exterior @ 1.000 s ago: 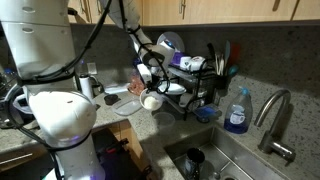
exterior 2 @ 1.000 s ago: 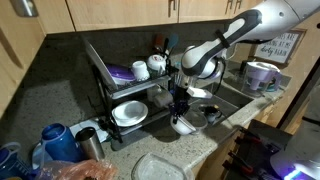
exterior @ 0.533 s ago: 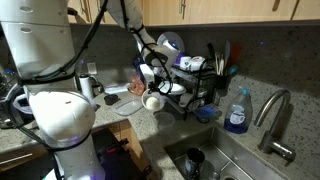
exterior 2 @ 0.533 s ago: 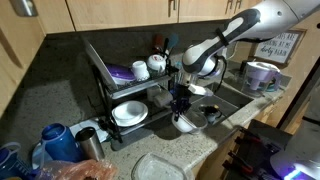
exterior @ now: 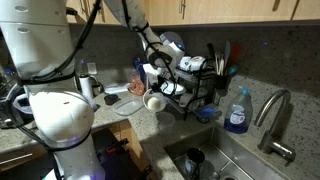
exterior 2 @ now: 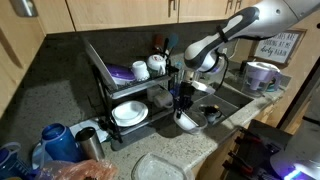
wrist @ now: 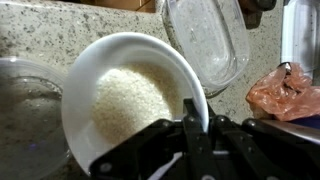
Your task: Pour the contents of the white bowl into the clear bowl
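In the wrist view the white bowl (wrist: 130,95) is filled with white rice and tilted. My gripper (wrist: 193,118) is shut on its right rim, one finger inside and one outside. The clear bowl (wrist: 25,100) sits on the speckled counter just left of the white bowl, its rim partly under the white bowl's edge. In both exterior views the gripper (exterior: 152,86) (exterior 2: 183,102) holds the white bowl (exterior: 154,101) (exterior 2: 186,121) a little above the counter in front of the dish rack. I can make out the clear bowl in the exterior views.
A clear rectangular container (wrist: 205,40) lies beyond the bowl, and an orange-red plastic bag (wrist: 285,90) is to the right. A black dish rack (exterior 2: 130,95) with plates and cups stands behind. A sink (exterior: 215,160) and a blue soap bottle (exterior: 237,112) are alongside.
The gripper has shifted slightly with the white bowl, and the bowl looks a little more tilted. Nothing else moved.
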Controlling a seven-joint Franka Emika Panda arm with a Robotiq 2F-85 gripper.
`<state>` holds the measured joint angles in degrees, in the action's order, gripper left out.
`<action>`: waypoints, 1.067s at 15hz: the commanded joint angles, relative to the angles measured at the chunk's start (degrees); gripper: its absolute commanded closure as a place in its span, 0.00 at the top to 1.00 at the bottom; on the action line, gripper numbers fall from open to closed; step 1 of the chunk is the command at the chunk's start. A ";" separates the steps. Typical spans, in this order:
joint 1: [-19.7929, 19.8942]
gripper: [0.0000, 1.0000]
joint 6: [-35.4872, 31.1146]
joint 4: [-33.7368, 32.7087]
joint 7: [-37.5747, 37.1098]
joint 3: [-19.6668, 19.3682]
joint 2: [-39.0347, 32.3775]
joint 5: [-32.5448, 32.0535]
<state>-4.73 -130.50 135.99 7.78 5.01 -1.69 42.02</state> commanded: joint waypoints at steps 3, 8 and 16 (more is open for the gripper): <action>1.84 0.02 4.00 0.97 3.86 -1.71 3.09 3.50; 3.13 0.02 5.67 2.30 8.86 -3.14 3.65 8.38; 5.12 0.02 6.36 5.22 12.76 -5.71 4.20 12.71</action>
<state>-0.63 -126.37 139.25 18.34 -0.02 -0.64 51.88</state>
